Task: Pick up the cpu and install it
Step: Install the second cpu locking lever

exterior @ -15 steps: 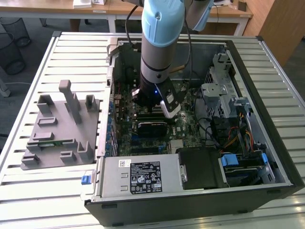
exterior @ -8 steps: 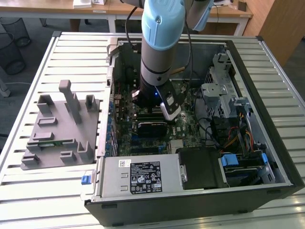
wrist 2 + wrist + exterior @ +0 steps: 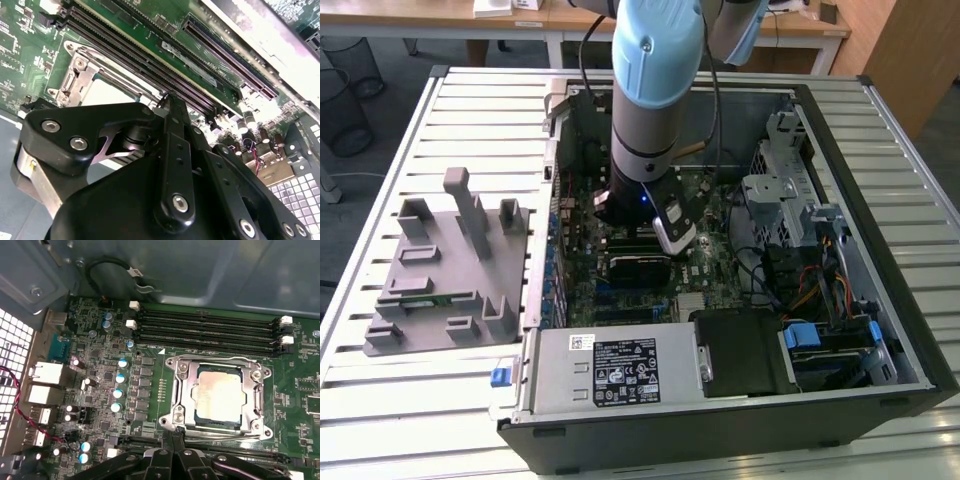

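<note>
**Item 1, 9 o'clock of the exterior view.** Grey fixture tray (image 3: 440, 270) on the slatted table (image 3: 380, 400), just beside the case. Contents: upright posts and slots, with one narrow green memory stick (image 3: 420, 298) lying in a slot.

**Item 2, centre.** Open computer case (image 3: 910, 300), lying on its side. Contents: green motherboard (image 3: 580, 270); power supply (image 3: 610, 365) at 6 o'clock; drive cage (image 3: 800, 210) and cable bundle toward 3 o'clock.

**Item 3, centre, inside the case.** Arm (image 3: 655, 90) reaching down over the board. Gripper (image 3: 172, 437) with fingers drawn together on nothing, its tip just beside the socket frame (image 3: 182, 390).

**Item 4, the cpu (image 3: 220, 392).** It lies flat within the socket frame, silver top up, with four memory slots (image 3: 210, 332) running alongside. It is not held.

- Handling, as judged: light, thin and stiff.
- The polished metal top is probably slippery, so a flat pinch would likely slide.
- The underside contacts are probably fragile, so it should not be dragged or tilted in the socket.
- Best hold: two opposite edges of the tan-green rim, kept level.
</note>
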Robot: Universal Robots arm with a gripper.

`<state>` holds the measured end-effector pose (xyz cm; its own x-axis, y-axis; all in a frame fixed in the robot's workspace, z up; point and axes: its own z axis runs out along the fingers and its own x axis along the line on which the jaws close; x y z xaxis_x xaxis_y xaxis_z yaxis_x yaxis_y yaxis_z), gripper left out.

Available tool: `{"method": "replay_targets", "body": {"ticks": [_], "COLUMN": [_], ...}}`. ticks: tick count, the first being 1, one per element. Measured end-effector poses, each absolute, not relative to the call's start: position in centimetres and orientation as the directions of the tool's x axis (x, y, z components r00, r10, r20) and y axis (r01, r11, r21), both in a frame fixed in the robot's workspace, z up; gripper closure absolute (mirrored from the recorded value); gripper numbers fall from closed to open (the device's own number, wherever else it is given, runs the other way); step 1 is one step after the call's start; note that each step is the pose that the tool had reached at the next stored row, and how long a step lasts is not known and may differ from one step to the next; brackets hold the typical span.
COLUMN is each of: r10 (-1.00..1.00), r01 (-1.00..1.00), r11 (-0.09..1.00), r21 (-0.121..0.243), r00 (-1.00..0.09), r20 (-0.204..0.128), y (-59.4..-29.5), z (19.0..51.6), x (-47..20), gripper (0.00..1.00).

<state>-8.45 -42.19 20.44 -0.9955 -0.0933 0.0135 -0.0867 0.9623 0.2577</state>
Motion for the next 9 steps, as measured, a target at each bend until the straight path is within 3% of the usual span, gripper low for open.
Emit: {"method": "replay_targets", "body": {"ticks": [9], "r10": [-0.093], "r01": [-0.087], "r11": [0.96], "r21": [0.266], "r00": [-0.996], "r20": [0.013], "y": [-42.19], "z": [20.04], "x": [-8.63], "gripper": [0.89]}}
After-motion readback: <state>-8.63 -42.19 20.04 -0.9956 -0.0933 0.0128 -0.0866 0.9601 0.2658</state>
